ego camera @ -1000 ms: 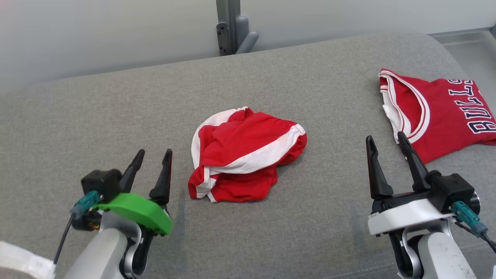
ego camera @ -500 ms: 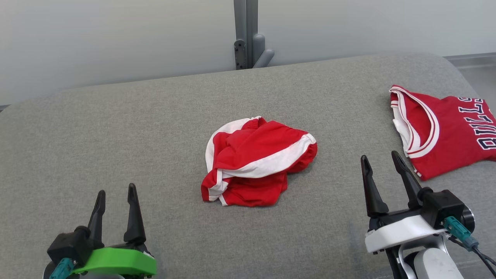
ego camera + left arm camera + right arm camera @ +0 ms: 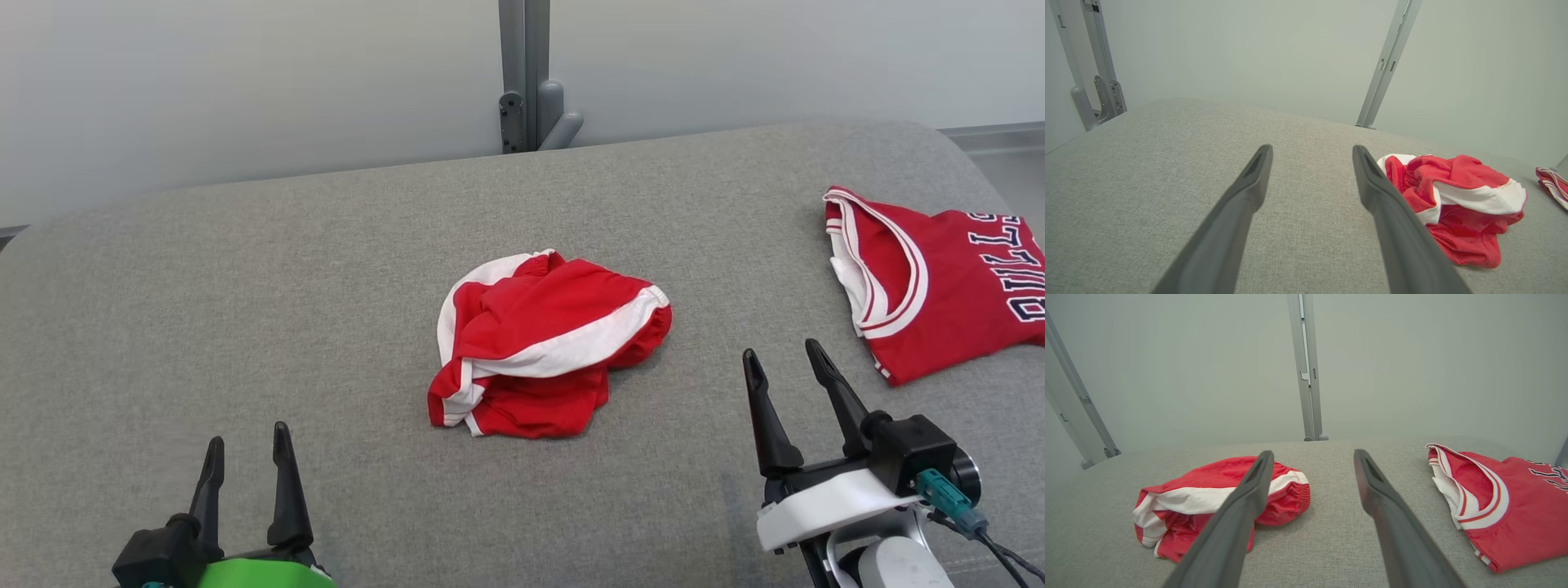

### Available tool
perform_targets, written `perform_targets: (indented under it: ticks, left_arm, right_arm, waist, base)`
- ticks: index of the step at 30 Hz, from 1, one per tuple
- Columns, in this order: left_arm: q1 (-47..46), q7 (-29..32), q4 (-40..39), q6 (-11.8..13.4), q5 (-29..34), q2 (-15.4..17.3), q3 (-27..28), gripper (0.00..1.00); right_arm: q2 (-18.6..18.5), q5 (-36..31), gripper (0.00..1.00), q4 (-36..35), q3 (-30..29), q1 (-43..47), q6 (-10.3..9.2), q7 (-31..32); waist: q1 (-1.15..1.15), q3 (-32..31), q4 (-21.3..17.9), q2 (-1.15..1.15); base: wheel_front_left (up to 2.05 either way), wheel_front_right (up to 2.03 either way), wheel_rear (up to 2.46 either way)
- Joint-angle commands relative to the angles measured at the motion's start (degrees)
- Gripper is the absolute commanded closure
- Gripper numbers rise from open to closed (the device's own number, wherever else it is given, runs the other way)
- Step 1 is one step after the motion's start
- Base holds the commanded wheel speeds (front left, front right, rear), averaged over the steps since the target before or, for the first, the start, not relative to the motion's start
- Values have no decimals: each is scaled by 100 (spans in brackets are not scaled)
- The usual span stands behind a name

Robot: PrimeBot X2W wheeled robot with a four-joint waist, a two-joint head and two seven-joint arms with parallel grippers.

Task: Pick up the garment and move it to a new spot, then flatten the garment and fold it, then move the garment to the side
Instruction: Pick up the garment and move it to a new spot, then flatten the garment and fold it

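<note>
At the centre of a grey padded surface [image 3: 245, 286] lies a crumpled red and white garment [image 3: 549, 347]. Left of the garment, the left gripper [image 3: 247, 435] has its fingers spread wide, touching nothing. Right of the garment, the right gripper [image 3: 780, 354] is likewise spread and empty, near a red jersey [image 3: 939, 282].

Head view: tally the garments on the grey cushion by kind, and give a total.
Crumpled red-and-white shorts: 1
Flat red jersey with white trim: 1
Total: 2
</note>
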Motion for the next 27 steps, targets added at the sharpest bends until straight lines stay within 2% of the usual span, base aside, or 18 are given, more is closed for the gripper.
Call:
perform_targets:
  ticks: [1, 9, 15, 22, 27]
  left_arm:
    - [36, -14, 36, -63, 33, -26, 36, 0]
    - [-74, -14, 167, -223, 107, -117, 104, 0]
    - [-161, -14, 390, -400, 147, -159, -71, 0]
    - [-585, 16, 1039, -722, 168, -199, -652, 0]
    - [-978, 66, 1563, -837, 19, -231, -1063, 0]
  right_arm:
    - [-9, 6, 0, 35, -1, -35, -9, -30]
    - [-9, 18, 0, 97, -24, -91, -9, -47]
    - [-9, 2, 0, 92, -45, -128, -9, -45]
    - [-8, -32, 0, 74, -41, -226, -9, -50]
    - [-9, -42, 0, 64, -25, -310, -9, -52]
  waist:
    - [0, 9, -4, 40]
    - [0, 50, -2, 40]
    - [0, 124, 0, 40]
    - [0, 332, -76, 40]
    - [0, 502, -198, 40]
  base:
    - [0, 0, 0]
    - [0, 0, 0]
    - [0, 0, 0]
    - [0, 0, 0]
    - [0, 0, 0]
